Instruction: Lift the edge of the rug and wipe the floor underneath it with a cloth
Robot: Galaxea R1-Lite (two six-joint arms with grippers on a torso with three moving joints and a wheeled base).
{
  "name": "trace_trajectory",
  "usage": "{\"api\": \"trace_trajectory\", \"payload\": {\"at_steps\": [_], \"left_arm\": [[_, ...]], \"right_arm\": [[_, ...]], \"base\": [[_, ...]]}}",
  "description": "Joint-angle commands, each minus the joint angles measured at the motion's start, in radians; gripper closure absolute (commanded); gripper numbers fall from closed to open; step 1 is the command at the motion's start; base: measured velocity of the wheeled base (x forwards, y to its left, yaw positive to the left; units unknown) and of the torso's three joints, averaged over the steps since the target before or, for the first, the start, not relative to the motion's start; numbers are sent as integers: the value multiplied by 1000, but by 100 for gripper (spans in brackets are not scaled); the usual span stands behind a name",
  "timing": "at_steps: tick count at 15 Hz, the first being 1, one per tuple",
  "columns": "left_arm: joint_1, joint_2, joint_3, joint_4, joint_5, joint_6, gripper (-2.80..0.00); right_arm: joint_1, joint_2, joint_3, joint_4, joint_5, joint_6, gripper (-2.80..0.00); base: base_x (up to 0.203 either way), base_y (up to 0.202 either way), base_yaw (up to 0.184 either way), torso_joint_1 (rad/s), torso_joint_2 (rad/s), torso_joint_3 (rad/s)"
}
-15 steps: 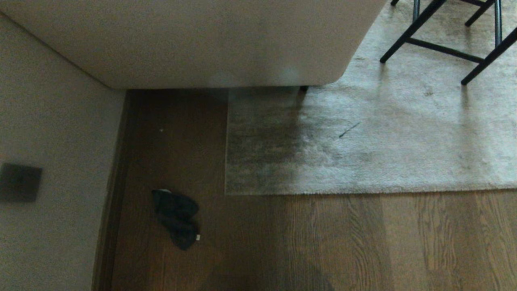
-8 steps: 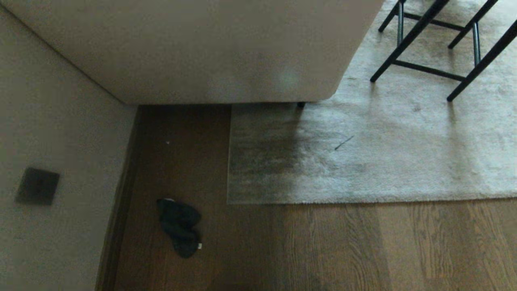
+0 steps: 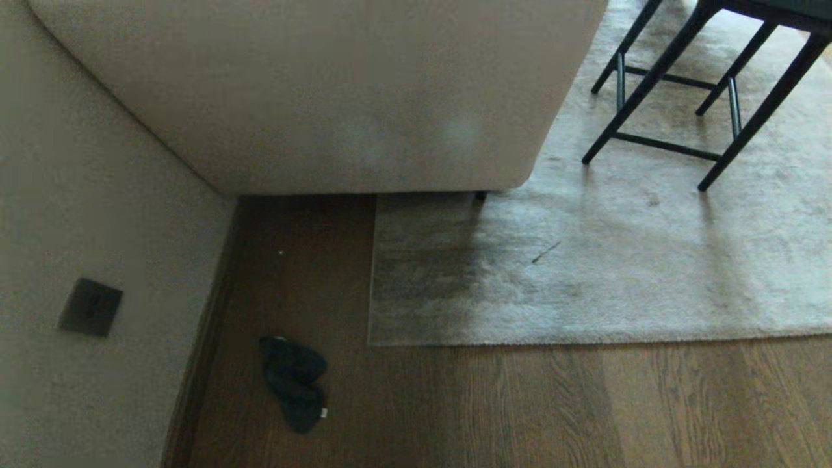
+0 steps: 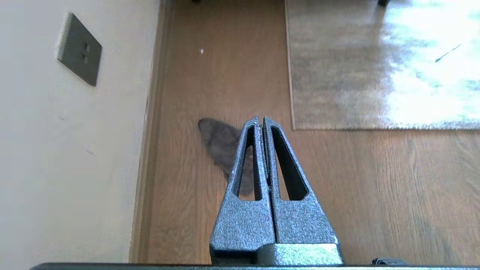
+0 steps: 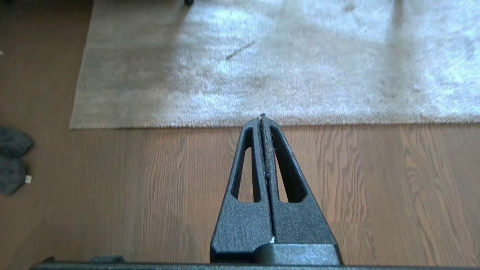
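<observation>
Cloth (image 3: 294, 382) crumpled on floor (image 3: 520, 409), apart from flat rug edge (image 3: 585, 339). Left tool (image 4: 261, 119), right tool (image 5: 262, 116): both pressed together, empty.

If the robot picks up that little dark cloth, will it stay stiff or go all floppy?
Probably floppy: the cloth lies crumpled in soft folds on the floor. It looks small and thin, so likely light. It shouldn't roll, though it may slide if pushed.

Beige wall (image 3: 78, 214) with dark switch plate (image 3: 90, 307); beige sofa (image 3: 338, 97); black-legged chair (image 3: 689, 97).
</observation>
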Motion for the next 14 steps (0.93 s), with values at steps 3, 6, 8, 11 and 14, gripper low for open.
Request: {"api": "trace_trajectory", "payload": {"at_steps": [3,6,8,11,14], "left_arm": [[0,0,0,0,0,-1,0],[0,0,0,0,0,-1,0],[0,0,0,0,0,-1,0],[0,0,0,0,1,-1,0],[0,0,0,0,2,-1,0]], "right_arm": [[0,2,0,-1,0,0,0],[-1,2,0,-1,0,0,0],[0,2,0,-1,0,0,0],[-1,2,0,-1,0,0,0],[0,1,0,-1,0,0,0]], "base": [[0,0,0,1,0,206],[0,0,0,2,4,205],[0,0,0,0,5,196],[0,0,0,5,1,204],[0,0,0,2,3,204]]}}
